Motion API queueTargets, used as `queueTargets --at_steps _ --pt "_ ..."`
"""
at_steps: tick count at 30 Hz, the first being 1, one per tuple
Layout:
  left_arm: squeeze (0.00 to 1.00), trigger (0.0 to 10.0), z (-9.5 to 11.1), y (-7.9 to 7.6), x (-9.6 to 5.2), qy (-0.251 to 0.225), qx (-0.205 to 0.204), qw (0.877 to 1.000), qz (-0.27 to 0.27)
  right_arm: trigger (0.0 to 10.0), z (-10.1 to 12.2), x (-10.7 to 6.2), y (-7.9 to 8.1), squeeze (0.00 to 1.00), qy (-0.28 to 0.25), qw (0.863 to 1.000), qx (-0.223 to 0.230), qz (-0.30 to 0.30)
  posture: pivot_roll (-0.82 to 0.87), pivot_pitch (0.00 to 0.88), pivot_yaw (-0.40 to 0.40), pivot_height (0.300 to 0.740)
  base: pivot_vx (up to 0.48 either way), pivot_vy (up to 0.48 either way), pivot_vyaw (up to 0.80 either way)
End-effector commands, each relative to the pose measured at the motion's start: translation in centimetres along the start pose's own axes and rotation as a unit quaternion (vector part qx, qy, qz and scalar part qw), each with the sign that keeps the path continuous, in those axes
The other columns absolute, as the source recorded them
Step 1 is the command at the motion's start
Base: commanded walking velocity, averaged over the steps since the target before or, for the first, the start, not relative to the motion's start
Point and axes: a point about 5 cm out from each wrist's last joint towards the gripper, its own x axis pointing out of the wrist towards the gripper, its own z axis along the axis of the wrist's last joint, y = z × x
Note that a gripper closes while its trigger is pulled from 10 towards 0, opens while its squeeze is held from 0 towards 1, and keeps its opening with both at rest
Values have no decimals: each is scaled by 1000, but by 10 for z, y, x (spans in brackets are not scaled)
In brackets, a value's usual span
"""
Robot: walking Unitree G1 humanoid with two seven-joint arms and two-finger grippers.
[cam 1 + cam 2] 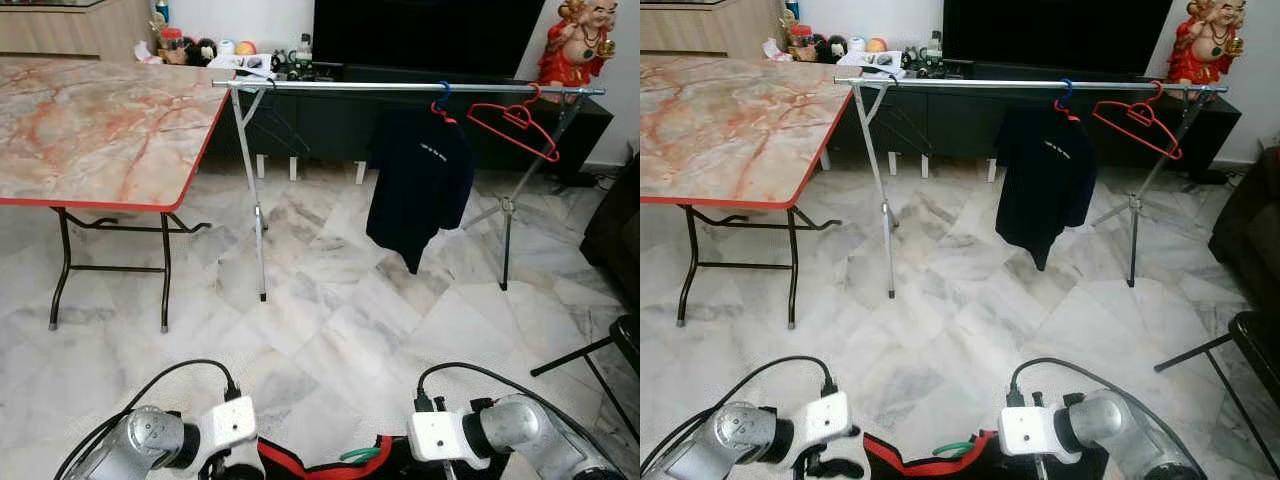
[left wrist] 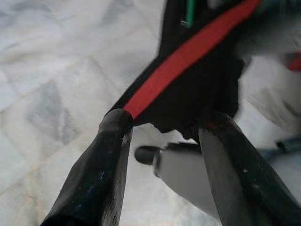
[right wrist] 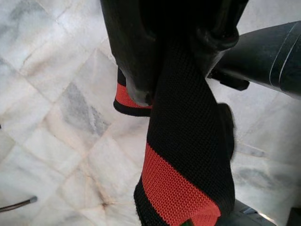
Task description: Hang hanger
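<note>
Low in front of me, my right gripper holds a black garment with a red stripe (image 1: 318, 467), and a green hanger (image 1: 360, 455) pokes out of it. My left gripper (image 2: 164, 127) is open, with the cloth at its fingertips, beside the red stripe (image 2: 188, 52). My right gripper (image 3: 181, 70) is shut on the knitted fabric (image 3: 188, 155), which hangs down from it. Ahead stands a clothes rack with a silver rail (image 1: 340, 87). A black T-shirt (image 1: 420, 180) hangs on it from a blue hanger (image 1: 441, 95), with a bare red hanger (image 1: 515, 125) to its right.
A marble-top folding table (image 1: 100, 120) with a red edge stands at the left, close to the rack's left leg (image 1: 255, 200). A dark TV cabinet (image 1: 330, 120) and a red statue (image 1: 575, 45) sit behind the rack. A black stand (image 1: 590, 360) and a dark seat (image 1: 615, 230) are at the right.
</note>
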Motion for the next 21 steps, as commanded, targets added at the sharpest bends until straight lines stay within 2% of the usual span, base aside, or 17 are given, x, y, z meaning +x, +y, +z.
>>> queueTargets --at_steps 1,4,6,13,18,21 --pt "0 10000 -4 -5 -1 23 20 999 -18 10000 1 -1 -2 0 1 1000 -11 1 75 62 -64 740 0 0 0" --pt "0 10000 -1 0 2 18 24 1000 5 10000 3 1 -2 0 -9 1000 -11 2 74 64 -64 740 0 0 0" --pt "0 10000 4 0 5 6 21 1000 1 10000 4 1 -2 0 -14 1000 -9 5 71 64 -66 740 0 0 0" --pt "0 10000 8 -2 11 17 39 999 -15 10000 4 0 -6 0 -15 1000 -16 0 68 61 -70 740 0 0 0" --pt "0 10000 11 -8 12 5 36 998 -43 10000 9 4 -13 0 -12 999 -31 -24 73 59 -71 740 0 0 0" --pt "0 10000 17 -8 13 -11 40 998 -40 10000 13 8 -17 0 -13 999 -38 -33 77 55 -72 740 0 0 0"
